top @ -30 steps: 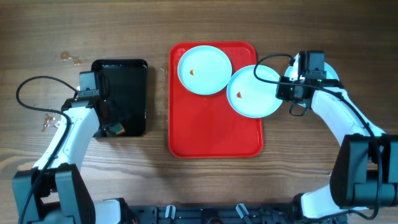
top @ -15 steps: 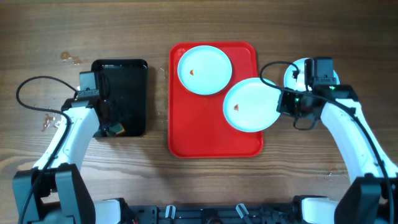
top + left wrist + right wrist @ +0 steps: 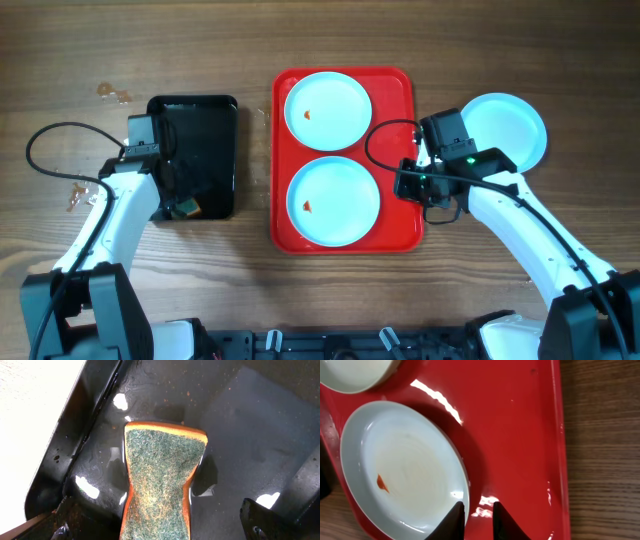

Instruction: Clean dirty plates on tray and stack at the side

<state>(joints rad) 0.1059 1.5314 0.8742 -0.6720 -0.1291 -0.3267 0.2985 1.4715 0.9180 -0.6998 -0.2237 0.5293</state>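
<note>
plate [image 3: 405, 475] on tray [image 3: 520, 435] sits right by tips of right gripper [image 3: 477, 509], can't tell if gripped; left gripper [image 3: 157, 522] wide open over sponge [image 3: 160, 475]

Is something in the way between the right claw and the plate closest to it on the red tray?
No, nothing visible is in the way. The right gripper sits right at the rim of the near plate, with only bare red tray beside its fingertips.

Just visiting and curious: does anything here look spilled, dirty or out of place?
Two round pale-blue plates on the large red plastic tray each carry a small orange-red spot. A wet-looking smear marks the wooden table left of the black tray. Nothing looks broken.
</note>
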